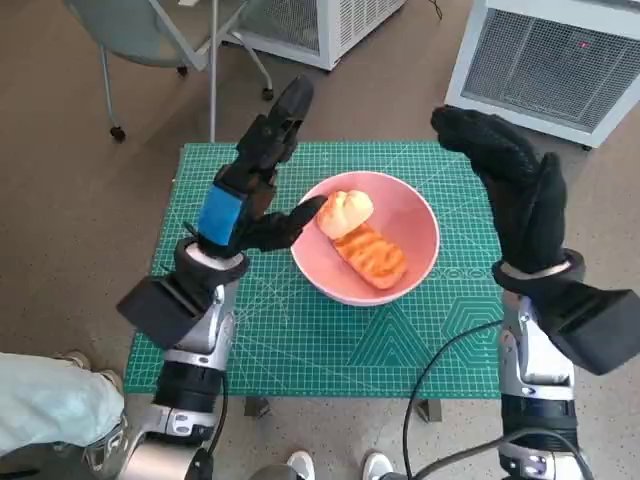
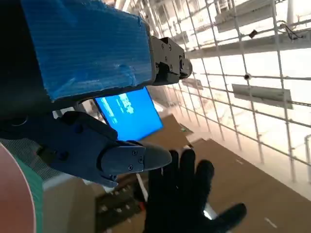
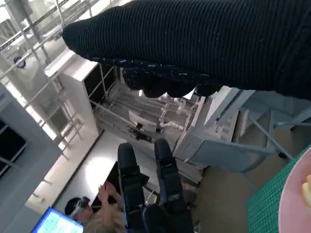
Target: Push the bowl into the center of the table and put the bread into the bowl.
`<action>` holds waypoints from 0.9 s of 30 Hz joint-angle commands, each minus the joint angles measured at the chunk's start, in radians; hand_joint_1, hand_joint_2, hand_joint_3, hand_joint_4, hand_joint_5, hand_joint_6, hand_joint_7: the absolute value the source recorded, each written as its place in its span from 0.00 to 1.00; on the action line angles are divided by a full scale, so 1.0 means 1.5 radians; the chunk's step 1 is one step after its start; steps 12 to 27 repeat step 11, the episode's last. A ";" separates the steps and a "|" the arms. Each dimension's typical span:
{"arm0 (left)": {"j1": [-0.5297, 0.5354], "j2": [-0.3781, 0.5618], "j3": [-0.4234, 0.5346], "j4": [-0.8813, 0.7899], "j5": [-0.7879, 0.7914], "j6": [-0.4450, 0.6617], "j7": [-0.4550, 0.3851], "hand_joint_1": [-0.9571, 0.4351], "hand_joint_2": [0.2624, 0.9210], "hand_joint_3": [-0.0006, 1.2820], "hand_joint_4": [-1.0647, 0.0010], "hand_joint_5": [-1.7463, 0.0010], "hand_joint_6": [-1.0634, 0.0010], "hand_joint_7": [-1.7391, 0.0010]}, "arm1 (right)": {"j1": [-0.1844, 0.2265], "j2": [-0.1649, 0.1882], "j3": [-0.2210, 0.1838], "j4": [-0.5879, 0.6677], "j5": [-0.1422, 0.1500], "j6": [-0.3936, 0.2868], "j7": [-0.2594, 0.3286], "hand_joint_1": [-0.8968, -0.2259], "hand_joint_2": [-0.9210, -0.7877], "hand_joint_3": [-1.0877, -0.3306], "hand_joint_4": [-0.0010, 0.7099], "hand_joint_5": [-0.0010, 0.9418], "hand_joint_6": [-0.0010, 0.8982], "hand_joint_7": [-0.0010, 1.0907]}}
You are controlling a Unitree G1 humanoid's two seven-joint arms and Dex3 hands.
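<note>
A pink bowl (image 1: 412, 243) sits near the middle of the green mat, and two pieces of bread lie inside it: a pale roll (image 1: 346, 211) and an orange grilled piece (image 1: 373, 256). My left hand (image 1: 248, 190) is raised to the left of the bowl with its fingers spread; its thumb tip points at the bowl's left rim beside the pale roll, and it holds nothing. My right hand (image 1: 512, 182) hovers to the right of the bowl, fingers extended upward and empty. A sliver of the bowl's rim (image 3: 297, 204) shows in the right wrist view.
The green cutting mat (image 1: 330, 340) covers the small table. A chair (image 1: 150, 35) stands beyond the table's far left, white appliances (image 1: 555, 60) at the far right. A person's knee (image 1: 50, 400) and shoes (image 1: 300, 466) are near the front edge.
</note>
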 commanded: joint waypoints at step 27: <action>0.012 0.005 0.011 -0.039 -0.043 0.035 -0.047 0.27 1.00 0.34 0.92 1.00 0.84 1.00 | 0.009 0.003 0.012 -0.036 -0.016 0.029 -0.012 0.35 0.00 0.45 0.14 0.00 0.00 0.41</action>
